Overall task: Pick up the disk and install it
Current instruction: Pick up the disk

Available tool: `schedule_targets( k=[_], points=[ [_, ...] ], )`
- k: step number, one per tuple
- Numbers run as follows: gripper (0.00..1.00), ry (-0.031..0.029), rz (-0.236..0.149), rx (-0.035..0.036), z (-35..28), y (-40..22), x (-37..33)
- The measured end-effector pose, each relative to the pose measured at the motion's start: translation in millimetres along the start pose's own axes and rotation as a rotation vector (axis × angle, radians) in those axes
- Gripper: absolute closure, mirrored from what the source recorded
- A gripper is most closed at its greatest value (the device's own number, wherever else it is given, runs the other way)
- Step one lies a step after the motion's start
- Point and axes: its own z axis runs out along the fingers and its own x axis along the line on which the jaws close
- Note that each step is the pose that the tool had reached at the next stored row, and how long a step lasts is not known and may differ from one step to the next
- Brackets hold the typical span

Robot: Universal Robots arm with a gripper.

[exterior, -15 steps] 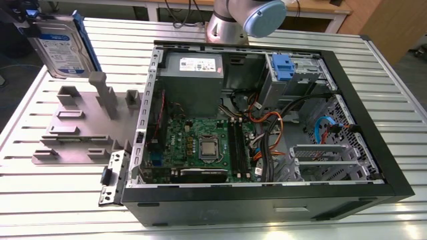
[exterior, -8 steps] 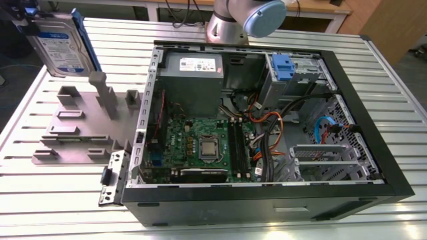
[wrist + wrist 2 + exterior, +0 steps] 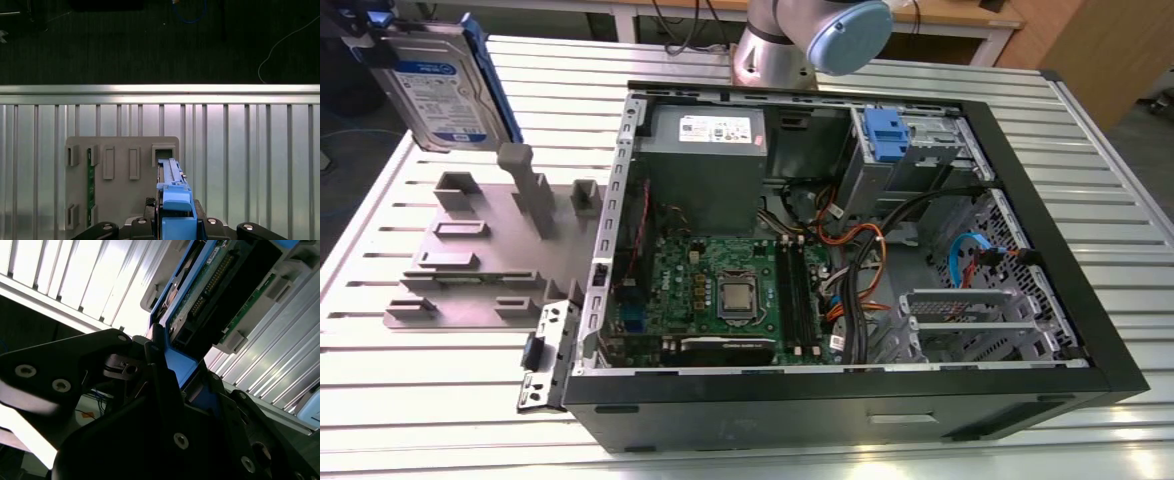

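- While the gripper pinches the disk by its blue carrier, I see it hanging upright, clear above the grey fixture and its slots.
- The open computer case lies alongside, its bays exposed for the disk.

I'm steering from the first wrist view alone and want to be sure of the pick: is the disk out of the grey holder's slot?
Observer: Yes. In the exterior view the disk hangs upright above the grey holder, its lower edge near the tip of the tallest post.
Operator: Is it gripped properly?
Observer: In the second wrist view the end effector is shut on the disk's blue frame, and the disk's green circuit board faces that camera.
Operator: Where is the computer?
Observer: The open computer case lies beside the holder, toward the exterior view's right, with its drive cage at the far corner.
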Motion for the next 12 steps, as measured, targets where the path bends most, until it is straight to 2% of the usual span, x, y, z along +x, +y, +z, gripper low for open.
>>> schedule_targets(
  k=[12],
  points=[
    [0.64,0.0,0.0,-0.0002,-4.8,0.0,0.0]
  ],
)
